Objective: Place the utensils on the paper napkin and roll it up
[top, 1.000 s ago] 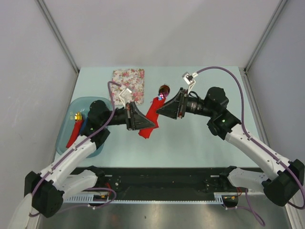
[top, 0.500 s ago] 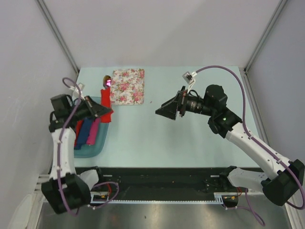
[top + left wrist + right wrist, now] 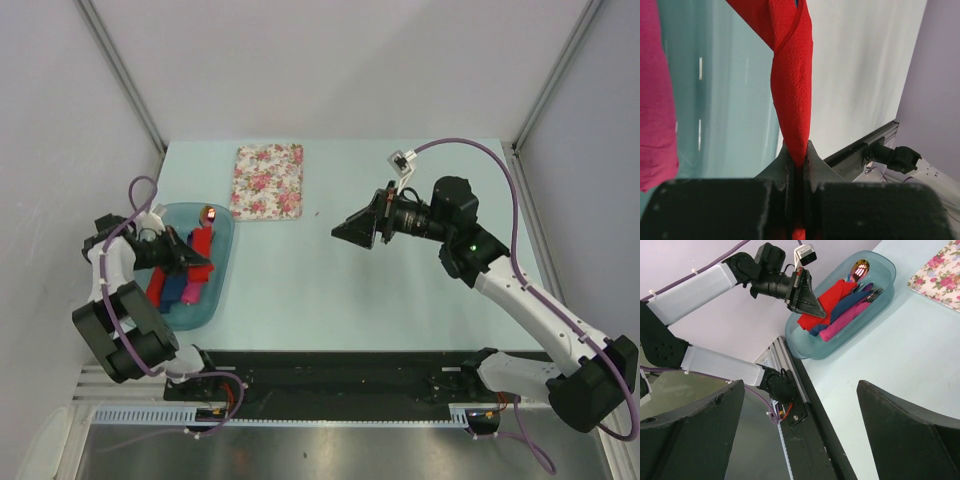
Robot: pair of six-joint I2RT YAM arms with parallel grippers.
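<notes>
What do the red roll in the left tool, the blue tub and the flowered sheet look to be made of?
Red roll: soft matte paper, going by the tiny embossed dimples across its surface. Blue tub: probably plastic, glossy and translucent, with a tinted see-through wall. Flowered sheet: a thin, flat, matte print. Whether it is paper or cloth, I cannot tell.
</notes>
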